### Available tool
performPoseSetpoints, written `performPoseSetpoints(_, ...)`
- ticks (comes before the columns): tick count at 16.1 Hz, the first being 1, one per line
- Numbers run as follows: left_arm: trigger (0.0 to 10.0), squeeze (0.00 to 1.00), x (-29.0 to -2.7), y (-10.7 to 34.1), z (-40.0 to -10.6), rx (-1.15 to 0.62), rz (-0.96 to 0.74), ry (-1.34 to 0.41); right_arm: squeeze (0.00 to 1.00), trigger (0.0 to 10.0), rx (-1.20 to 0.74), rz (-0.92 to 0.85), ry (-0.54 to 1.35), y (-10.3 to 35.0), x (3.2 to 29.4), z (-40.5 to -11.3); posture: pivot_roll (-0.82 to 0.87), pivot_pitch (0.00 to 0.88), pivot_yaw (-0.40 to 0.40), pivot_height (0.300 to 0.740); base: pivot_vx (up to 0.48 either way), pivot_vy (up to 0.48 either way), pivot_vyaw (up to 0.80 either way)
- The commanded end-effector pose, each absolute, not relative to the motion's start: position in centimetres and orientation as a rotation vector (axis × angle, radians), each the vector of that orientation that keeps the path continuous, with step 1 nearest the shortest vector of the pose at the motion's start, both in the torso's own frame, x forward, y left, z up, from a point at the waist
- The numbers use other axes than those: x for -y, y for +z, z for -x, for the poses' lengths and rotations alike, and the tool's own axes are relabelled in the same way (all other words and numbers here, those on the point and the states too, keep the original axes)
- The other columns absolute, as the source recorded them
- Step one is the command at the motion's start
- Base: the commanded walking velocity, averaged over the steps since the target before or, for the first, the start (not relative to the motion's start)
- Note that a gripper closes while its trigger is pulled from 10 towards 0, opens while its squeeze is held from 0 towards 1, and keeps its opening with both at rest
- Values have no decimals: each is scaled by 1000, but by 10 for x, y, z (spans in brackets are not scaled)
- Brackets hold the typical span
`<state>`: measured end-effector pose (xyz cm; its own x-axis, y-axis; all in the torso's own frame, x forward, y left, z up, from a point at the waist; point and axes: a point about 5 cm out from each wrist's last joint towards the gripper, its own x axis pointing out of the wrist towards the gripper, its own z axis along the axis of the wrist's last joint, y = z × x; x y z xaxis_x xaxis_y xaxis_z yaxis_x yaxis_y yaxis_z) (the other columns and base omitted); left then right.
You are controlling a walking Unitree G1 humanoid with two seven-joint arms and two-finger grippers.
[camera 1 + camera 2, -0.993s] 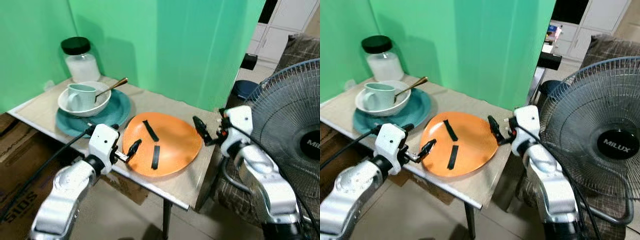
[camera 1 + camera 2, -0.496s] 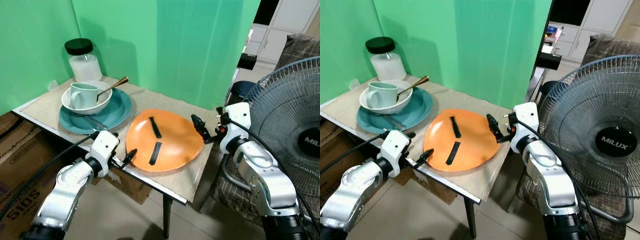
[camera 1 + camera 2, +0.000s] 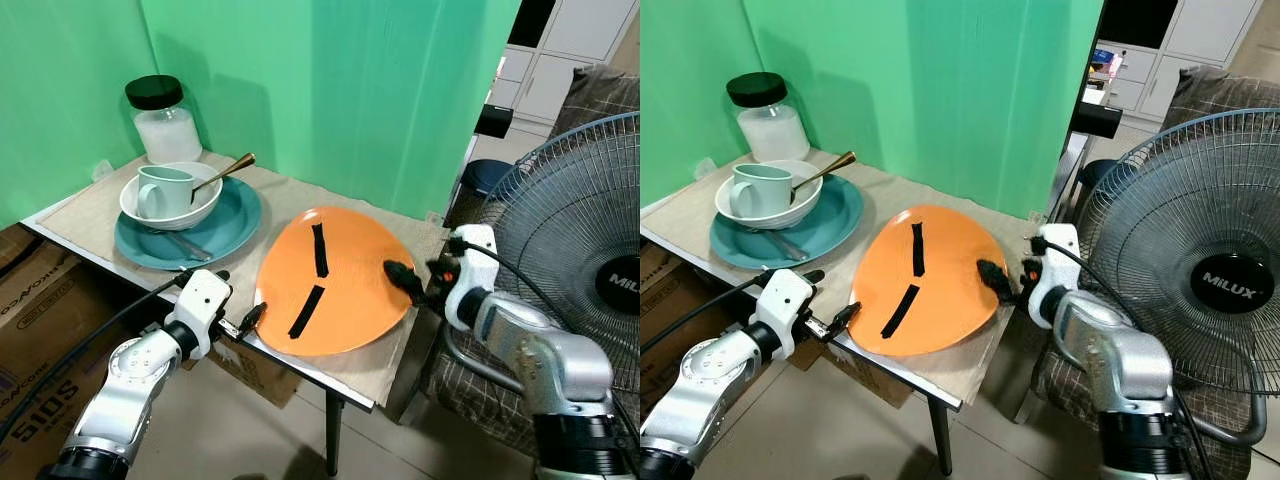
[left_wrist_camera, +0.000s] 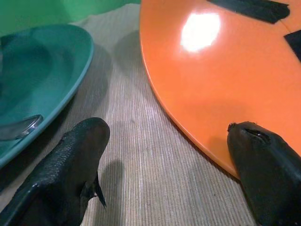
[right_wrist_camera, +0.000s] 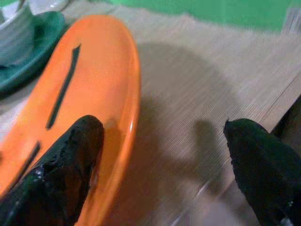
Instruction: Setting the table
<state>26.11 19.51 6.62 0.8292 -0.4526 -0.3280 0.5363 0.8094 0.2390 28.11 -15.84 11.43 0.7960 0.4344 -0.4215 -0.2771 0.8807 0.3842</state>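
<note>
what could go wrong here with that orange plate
The orange plate sits tilted near the table's front edge, its right side raised at the right gripper, which is open and only touching it. It could slide toward the left gripper and off the edge. If pushed leftward instead, it may knock the teal plate stacked with the white bowl, mug and spoon.

Bare mat [image 3: 290, 205] lies open behind the orange plate [image 3: 335, 285]; the teal plate [image 3: 225, 225] crowds its left, a fan [image 3: 590, 250] seemingly hems the right.
</note>
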Motion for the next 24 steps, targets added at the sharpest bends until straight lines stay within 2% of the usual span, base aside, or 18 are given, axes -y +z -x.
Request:
performPoseSetpoints(1,10000,0,-196,48,-252,-355,-347,-545,0,10000,-550,-397,414,118,157,-281,111,0,6,740,0,0,0)
performPoseSetpoints(3,10000,0,-195,47,-251,-354,-346,-549,0,10000,-565,-566,444,122,150,-279,110,0,7,740,0,0,0)
performPoseSetpoints(4,10000,0,-194,46,-251,-353,-346,-551,0,4039,-568,-648,458,123,148,-280,108,0,8,740,0,0,0)
performPoseSetpoints(5,10000,0,-193,46,-251,-352,-347,-552,0,0,-573,-677,462,123,147,-280,108,0,8,740,0,0,0)
performPoseSetpoints(24,10000,0,-187,56,-265,-303,-352,-544,0,0,-655,-706,553,123,137,-273,116,0,13,740,0,0,0)
